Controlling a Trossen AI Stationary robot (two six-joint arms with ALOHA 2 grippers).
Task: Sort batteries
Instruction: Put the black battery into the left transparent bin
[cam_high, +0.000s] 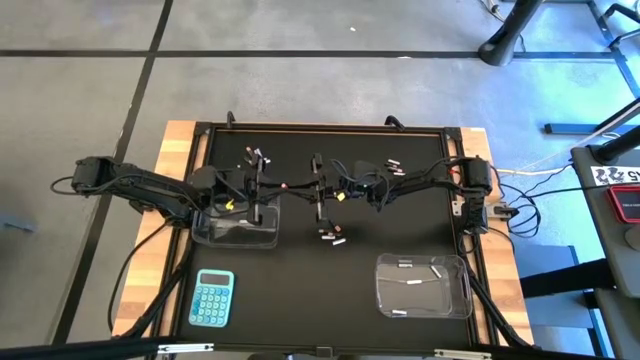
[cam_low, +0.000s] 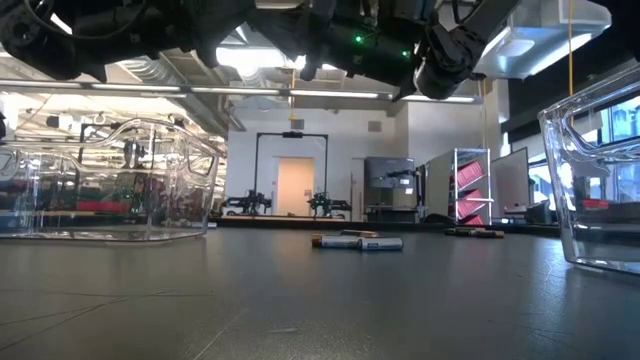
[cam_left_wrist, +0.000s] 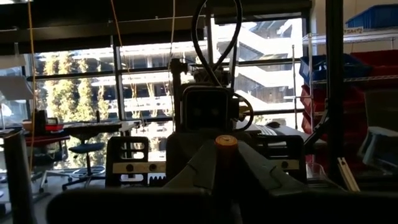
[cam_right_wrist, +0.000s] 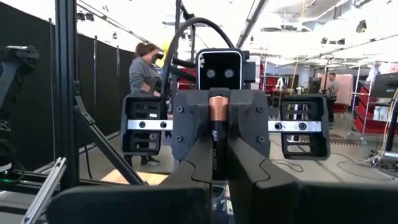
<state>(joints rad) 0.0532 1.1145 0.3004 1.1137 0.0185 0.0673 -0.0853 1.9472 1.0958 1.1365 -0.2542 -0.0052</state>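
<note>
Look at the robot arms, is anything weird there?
Yes. Both arms meet mid-air over the table. The right gripper pinches a dark battery level, and the left gripper seems to grip the same battery's reddish end, like a tug-of-war.

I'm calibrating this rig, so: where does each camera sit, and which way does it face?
High view: overhead, looking straight down on the table; both arms show, meeting mid-table.
Low view: at tabletop height, looking level across loose batteries into the room; arms overhead.
Left wrist view: on the left arm, looking past the left gripper, clamped on a battery, at the right arm.
Right wrist view: likewise past the right gripper, gripping a battery, toward the left arm.
Shared: the wrist views face each other.
</note>
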